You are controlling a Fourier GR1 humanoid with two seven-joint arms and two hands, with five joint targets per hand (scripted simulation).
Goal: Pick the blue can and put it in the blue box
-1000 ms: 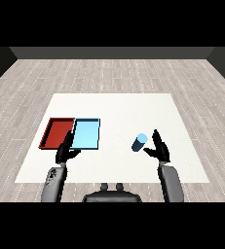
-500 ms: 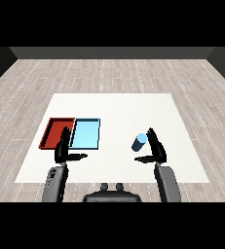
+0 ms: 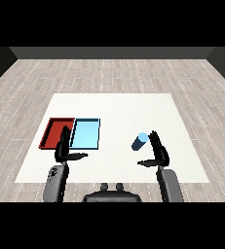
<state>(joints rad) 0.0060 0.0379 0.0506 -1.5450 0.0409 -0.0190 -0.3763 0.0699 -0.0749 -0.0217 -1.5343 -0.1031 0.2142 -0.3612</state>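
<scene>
Fingers (image 3: 155, 141) of the right hand (image 3: 159, 154) are straight and spread wide, and they hold nothing. The thumb points inward, toward the left. Just beside these fingers, on their left and a little forward, stands the can (image 3: 140, 141) upright on the counter (image 3: 119, 104). I cannot tell whether the fingers already touch it. Compared with one second ago, this hand has hardly moved, and the can itself has stayed where it was. I judge this as the end of the reach: the next move should be to curl around the can. Well to the left of the fingers is the blue tray (image 3: 86, 134), with the red tray (image 3: 56, 132) touching its far side. The left hand (image 3: 64, 150) hovers by the trays, fingers also straight, unchanged.
</scene>
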